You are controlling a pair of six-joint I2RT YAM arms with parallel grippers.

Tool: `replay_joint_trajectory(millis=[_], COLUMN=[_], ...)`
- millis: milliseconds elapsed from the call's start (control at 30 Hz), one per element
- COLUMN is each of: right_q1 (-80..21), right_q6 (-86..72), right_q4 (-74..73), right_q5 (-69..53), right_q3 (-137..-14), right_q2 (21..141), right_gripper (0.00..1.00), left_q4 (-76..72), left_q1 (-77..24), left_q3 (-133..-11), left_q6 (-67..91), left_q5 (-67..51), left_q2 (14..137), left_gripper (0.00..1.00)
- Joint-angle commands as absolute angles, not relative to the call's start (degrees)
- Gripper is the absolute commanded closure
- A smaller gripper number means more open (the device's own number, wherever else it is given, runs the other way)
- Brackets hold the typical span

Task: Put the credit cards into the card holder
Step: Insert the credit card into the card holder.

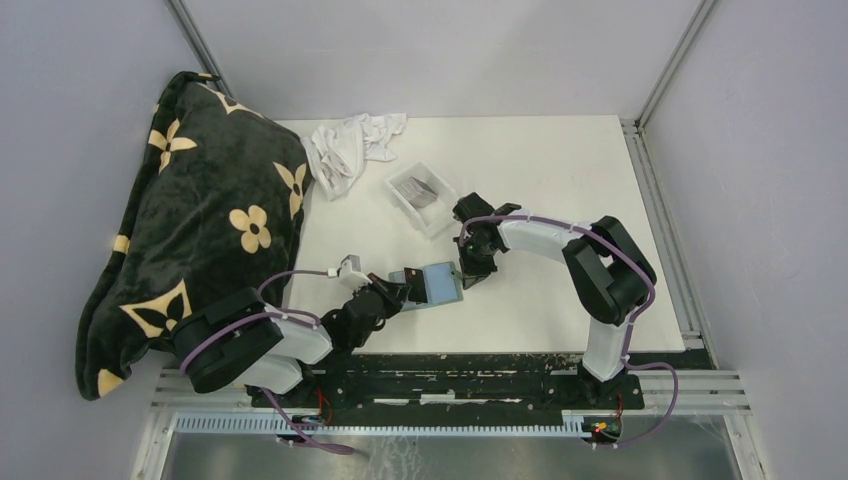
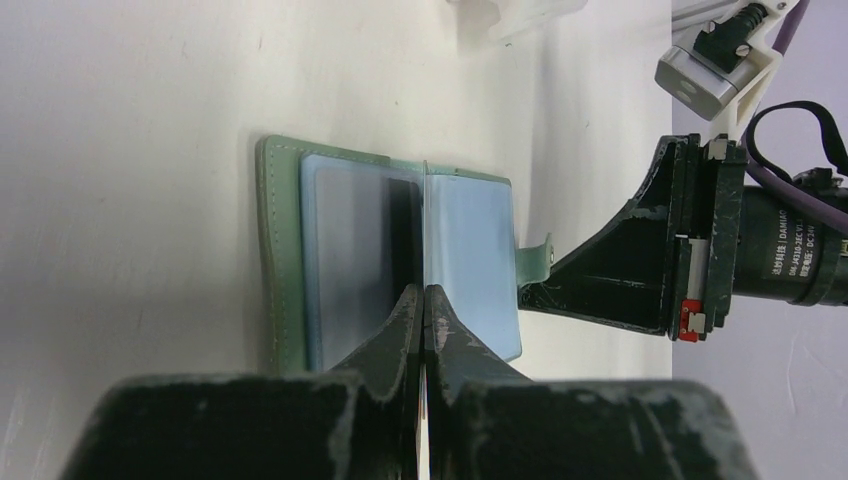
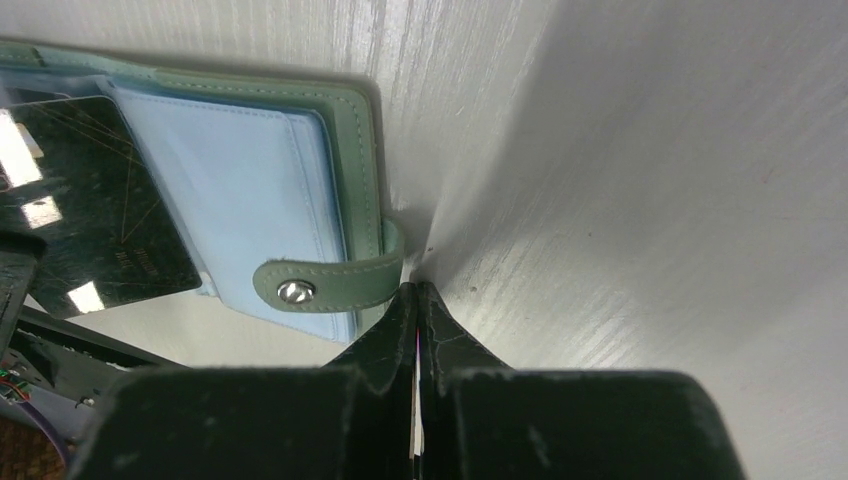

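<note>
A white table (image 1: 560,180) seen from above, with two black robot arms reaching in from its near edge. A small grey-green folding card holder (image 1: 437,283) lies open and flat at about 6 o'clock from the table's centre, its light blue slotted inside (image 2: 470,260) facing up.

The left tool (image 1: 398,292) sits at the holder's 9 o'clock side. Its fingers are pressed together on a thin dark credit card (image 3: 90,200). The left wrist camera sees this card edge-on as a fine line (image 2: 425,220) over the holder's middle. From the right wrist camera, the card lies tilted over the holder's far half, glossy with reflected lights.

The right tool (image 1: 467,277) is at the holder's 3 o'clock side, its fingers fully closed. The tips (image 3: 415,290) touch the bend of the holder's green snap tab (image 3: 330,283); whether they pinch the tab cannot be told.

At 12 o'clock from the holder, well apart, stands a clear plastic tray (image 1: 440,215) with more grey cards (image 1: 418,190) inside. A crumpled white cloth (image 1: 350,145) lies at the tray's 10 o'clock. A large dark cushion with cream flower shapes (image 1: 190,220) overlaps the table's left edge.
</note>
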State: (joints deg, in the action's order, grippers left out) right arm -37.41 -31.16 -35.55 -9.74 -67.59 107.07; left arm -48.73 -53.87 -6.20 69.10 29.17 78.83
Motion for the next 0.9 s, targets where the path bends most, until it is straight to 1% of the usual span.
replay_joint_trajectory(millis=[0,600,867], right_q1=[-38.54,-39.29,-39.41], right_q6=[-30.59,-29.71,-29.61], right_q4=[-35.73,-37.01,-36.94], right_q5=[-7.28,-7.2,-7.46], right_q3=[-68.82,-68.86,-68.9], right_q2=[106.73,108.45,108.98], right_gripper=[0.99,0.99,0.99], left_q4=[-50.29,-55.95,-56.35], left_q1=[-54.47,-55.05,-55.13], left_q3=[-8.6,-7.76,-6.86], left_q6=[71.4,76.36,77.12], left_q5=[32.51,32.7,32.69], left_q2=[80.43,84.87,83.73], left_gripper=[0.97,0.97,0.97])
